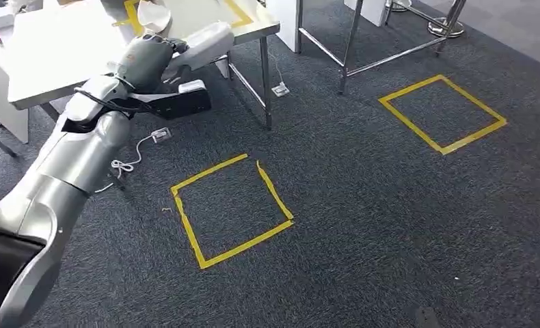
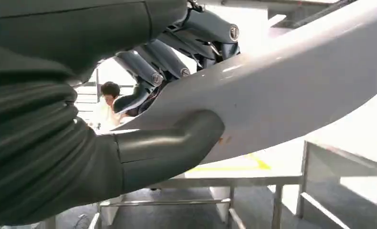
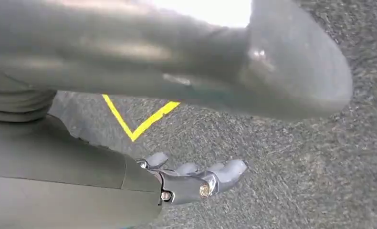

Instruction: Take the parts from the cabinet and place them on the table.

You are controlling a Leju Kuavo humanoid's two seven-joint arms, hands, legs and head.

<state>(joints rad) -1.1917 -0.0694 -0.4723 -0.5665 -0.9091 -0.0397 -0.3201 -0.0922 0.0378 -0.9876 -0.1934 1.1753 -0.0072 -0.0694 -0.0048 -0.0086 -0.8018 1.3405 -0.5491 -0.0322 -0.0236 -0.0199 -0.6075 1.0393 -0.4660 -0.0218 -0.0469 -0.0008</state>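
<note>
The left arm (image 1: 83, 150) reached up and forward to the table (image 1: 55, 55) at the far left, where its hand (image 2: 167, 119) held a part (image 2: 291, 90) at the table's near edge. A cable (image 1: 141, 147) lay on the floor beneath. Before the table lay one taped square (image 1: 230, 208); another (image 1: 441, 113) lay well apart, to the right, near a metal frame (image 1: 363, 41). The right hand (image 3: 196, 179) hung over the floor.

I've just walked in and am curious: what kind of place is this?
Probably a robot test lab or workshop: yellow tape squares mark the grey carpet, and white metal-legged tables stand nearby.
</note>
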